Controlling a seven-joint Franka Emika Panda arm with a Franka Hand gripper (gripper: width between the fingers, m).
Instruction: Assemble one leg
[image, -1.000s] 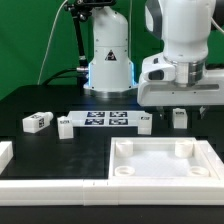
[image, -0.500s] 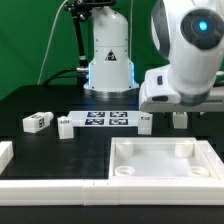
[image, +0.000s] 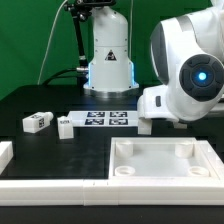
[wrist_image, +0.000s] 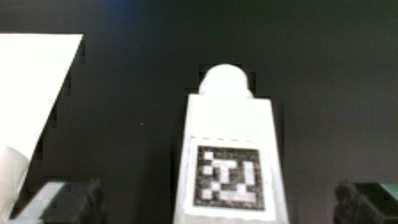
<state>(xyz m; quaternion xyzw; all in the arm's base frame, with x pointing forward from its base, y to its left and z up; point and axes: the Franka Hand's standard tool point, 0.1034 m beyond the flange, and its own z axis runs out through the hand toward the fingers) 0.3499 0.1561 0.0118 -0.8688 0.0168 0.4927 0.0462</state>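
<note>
- Gripper (wrist_image: 221, 204): jaws wide apart and holding nothing. Both dark fingertips (wrist_image: 61, 203) show in the wrist view, one on each side.
- The leg (wrist_image: 228, 140) lies flat on the black table (wrist_image: 329, 90), directly beneath the gripper. It sits in the gap between the fingertips and touches neither.
- Long axis: runs away from the wrist camera, crosswise to the line joining the fingertips. Tag face up, rounded peg end pointing away from the camera.
- Exterior view: the arm's wrist housing (image: 195, 75) hides both the gripper and this leg. It hangs low behind the tray-like piece (image: 165, 170), to the exterior view's right of the marker board (image: 105, 119).
- Two other small blocks (image: 37, 122) lie to the exterior view's left of the board, well apart from the gripper.
- Judgement: this is the approach to a grasp. The leg looks centred and squared to the jaws, so the jaws should end up closing on its long sides. Height above the leg cannot be told.
</note>
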